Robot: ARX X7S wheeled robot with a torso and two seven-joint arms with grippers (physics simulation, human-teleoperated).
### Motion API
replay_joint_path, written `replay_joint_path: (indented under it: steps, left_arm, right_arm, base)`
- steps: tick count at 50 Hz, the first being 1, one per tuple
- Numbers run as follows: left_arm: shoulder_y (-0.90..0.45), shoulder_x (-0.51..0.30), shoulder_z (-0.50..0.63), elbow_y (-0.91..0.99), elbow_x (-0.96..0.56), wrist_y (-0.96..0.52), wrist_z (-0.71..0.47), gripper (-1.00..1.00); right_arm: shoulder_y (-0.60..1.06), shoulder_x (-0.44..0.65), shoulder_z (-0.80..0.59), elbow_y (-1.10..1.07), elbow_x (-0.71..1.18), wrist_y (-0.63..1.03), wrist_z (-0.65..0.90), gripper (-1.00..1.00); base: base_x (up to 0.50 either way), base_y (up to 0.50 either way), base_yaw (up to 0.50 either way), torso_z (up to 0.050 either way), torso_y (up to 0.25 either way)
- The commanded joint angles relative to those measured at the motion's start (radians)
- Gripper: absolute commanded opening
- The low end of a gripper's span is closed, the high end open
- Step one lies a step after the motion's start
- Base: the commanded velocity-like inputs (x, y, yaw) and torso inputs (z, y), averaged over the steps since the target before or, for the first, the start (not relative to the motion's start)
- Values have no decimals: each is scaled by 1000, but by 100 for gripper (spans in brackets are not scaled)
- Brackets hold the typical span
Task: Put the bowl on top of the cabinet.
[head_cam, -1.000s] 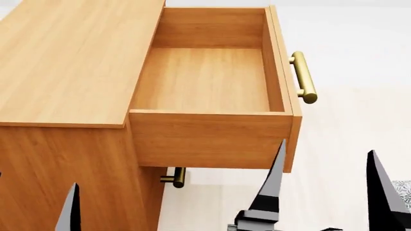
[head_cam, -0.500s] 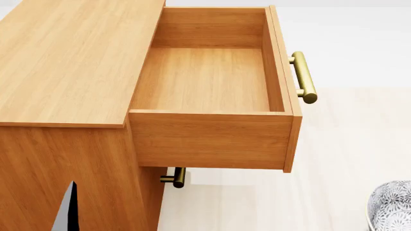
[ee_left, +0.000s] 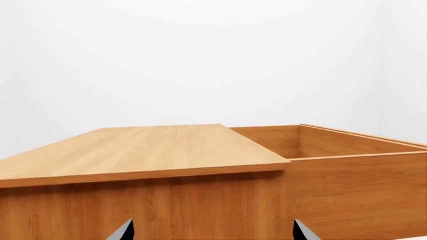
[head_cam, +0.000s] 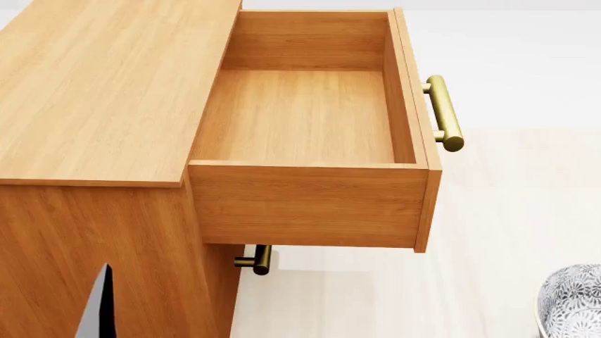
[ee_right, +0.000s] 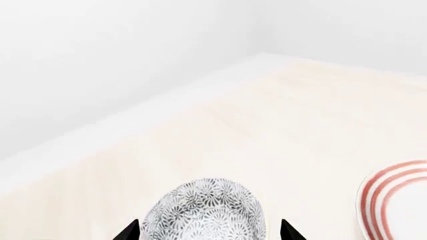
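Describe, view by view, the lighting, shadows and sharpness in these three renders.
Head view: even light, sharp throughout; a soft shadow on the floor beneath the open drawer of the cabinet. Left wrist view: cabinet side darker below its overhanging top, no glare. Right wrist view: washed-out pale floor, bowl crisp, almost shadowless.

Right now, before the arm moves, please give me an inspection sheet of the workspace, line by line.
Surface: pale floor; the cabinet's flat top is bare wood.
Job's things: the bowl sits on the floor, not yet on the cabinet; only its edge shows in the head view.
Clutter: top drawer pulled out and empty; red-ringed plate beside the bowl, apart from it.
Grippers: left gripper open, facing the cabinet's side; right gripper open, fingertips either side of the bowl, contact not visible.
Cables: nothing seen.
Surroundings: plain white walls.
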Motion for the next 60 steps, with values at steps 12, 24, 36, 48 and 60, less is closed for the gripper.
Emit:
replay_joint_path:
  steps: [12,24,36,48,60]
  left_arm:
    - [-6,22,-36,-4,27,15,-36,100]
    - [-2,17,-17,-18,35,28,-41,100]
    - [-4,10,-19,-36,28,41,-45,100]
    - [-6,5,-16,-54,26,54,-49,100]
    - [-8,-1,-17,-63,21,58,-54,100]
  right_arm:
    - [264,44,-65,269,105,77,31,100]
    - [342,116,-145,388,66,137,89,100]
    - [357,142,-224,496,-28,124,62,100]
    - [377,116,-268,592,-81,59,-18,100]
    - [417,91,-336,671,-134,23,-63,100]
  base:
    - [0,0,0,0,0]
    - [0,0,0,0,0]
    - [0,0,0,0,0]
    - [0,0,0,0,0]
    - [0,0,0,0,0]
